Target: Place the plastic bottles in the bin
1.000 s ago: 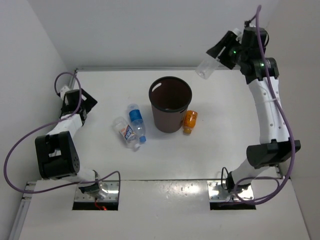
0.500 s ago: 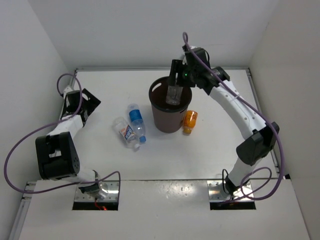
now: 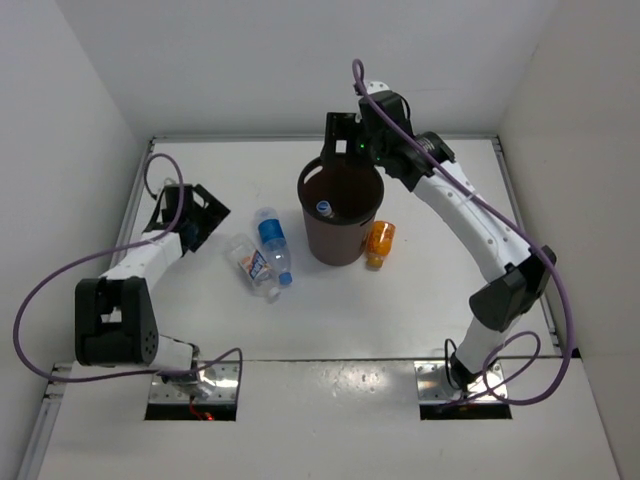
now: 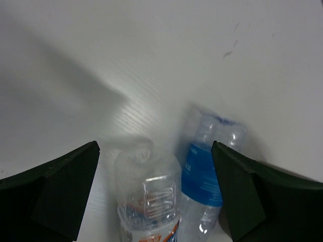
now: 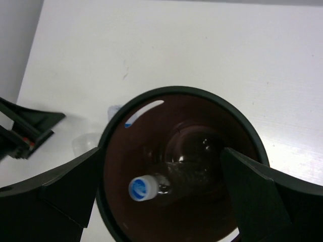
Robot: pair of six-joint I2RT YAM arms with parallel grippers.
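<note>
We see a plain white tabletop (image 3: 430, 300) boxed in by white walls (image 3: 300, 60). Left claw (image 3: 203, 215) and right claw (image 3: 343, 140) are both spread, the right one over the bin (image 3: 335, 242).

The table (image 3: 420, 295) carries the bin (image 3: 336, 240), orange bottle (image 3: 379, 242), two labelled bottles (image 3: 272, 245).

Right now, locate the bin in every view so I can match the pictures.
Top external: the bin stands just above the picture's middle.
Left wrist: not in it.
Right wrist: the bin fills the lower middle, seen from above.
Shared landmark: the blue-capped clear bottle lying inside it.
</note>
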